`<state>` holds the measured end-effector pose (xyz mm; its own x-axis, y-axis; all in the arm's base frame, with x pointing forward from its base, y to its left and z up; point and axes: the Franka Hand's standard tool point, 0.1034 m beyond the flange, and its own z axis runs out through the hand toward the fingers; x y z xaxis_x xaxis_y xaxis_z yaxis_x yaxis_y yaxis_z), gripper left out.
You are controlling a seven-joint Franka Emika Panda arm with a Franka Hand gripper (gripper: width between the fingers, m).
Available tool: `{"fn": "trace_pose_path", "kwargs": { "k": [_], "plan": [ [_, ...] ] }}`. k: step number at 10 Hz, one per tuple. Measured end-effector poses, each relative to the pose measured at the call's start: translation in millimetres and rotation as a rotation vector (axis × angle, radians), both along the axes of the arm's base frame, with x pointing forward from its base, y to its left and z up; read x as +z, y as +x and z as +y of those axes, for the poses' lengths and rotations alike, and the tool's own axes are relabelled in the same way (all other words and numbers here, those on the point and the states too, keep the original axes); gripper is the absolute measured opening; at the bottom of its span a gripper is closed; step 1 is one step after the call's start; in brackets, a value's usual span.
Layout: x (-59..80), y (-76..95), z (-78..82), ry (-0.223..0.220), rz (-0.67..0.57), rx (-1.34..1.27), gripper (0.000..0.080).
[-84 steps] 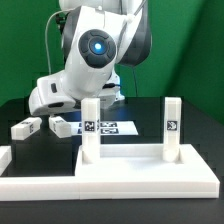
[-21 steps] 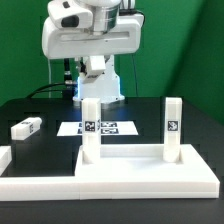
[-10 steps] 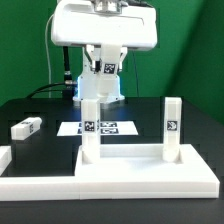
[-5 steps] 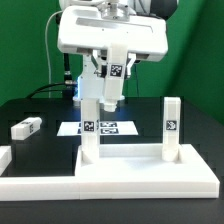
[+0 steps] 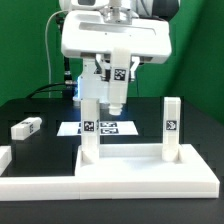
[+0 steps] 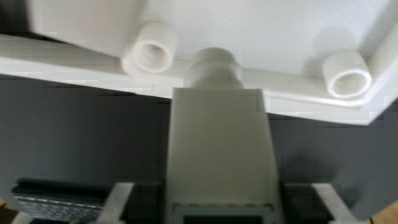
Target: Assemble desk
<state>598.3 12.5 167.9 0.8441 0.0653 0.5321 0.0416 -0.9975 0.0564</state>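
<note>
Sweep across the exterior view, starting at its left:
- loose leg (image 5: 25, 128) lies flat on the black table (image 5: 40, 108), well apart from everything else.
- border bar (image 5: 38, 178) lies in front at the low left, butted against the left edge of the desk top (image 5: 150, 178).
- marker board (image 5: 115, 128) lies flat behind the desk top, partly hidden by the left fitted leg (image 5: 90, 135).
- left fitted leg stands upright in the desk top at its rear left, tag facing the camera.
- gripper (image 6: 214, 205) is part-way spread and pinching the held leg (image 5: 116, 90). The leg hangs close to upright with its tag facing the camera. Its lower end is clear of the table, over the marker board and just beside the top of the left fitted leg as seen here.
- right fitted leg (image 5: 172, 125) stands upright at the rear right of the desk top, tag visible.

Wrist view:
- one of the fingers (image 6: 121, 205) sits on each flat side of the held leg, pressed against it.
- the leg runs away from the camera and ends in a round peg (image 6: 215, 65).
- beyond the peg is the desk top, with one round socket (image 6: 157, 55) on one side of the peg and a second socket (image 6: 342, 80) on the other. Both show open holes.
- the peg points at the stretch between them. It does not touch the desk top.

Desk top as a tray: inside the raised rim, only the two upright legs are visible.
</note>
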Motion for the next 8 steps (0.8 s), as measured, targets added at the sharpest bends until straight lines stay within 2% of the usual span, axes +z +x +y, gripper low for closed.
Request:
{"fn": "trace_pose_path", "kwargs": {
  "k": [2, 3, 4, 5, 8],
  "plan": [
    [-7.1, 42.8, 45.5, 0.08, -0.025, -0.059, 0.0287],
    [-7.8, 56.0, 61.2, 0.102, -0.031, -0.074, 0.0287],
    [-3.8, 57.8, 55.0, 0.11, -0.038, -0.094, 0.0287],
    [-5.5, 56.0, 52.5, 0.108, -0.035, -0.095, 0.0287],
    [-8.0, 55.0, 54.1, 0.107, -0.03, -0.093, 0.0287]
  ]
}}
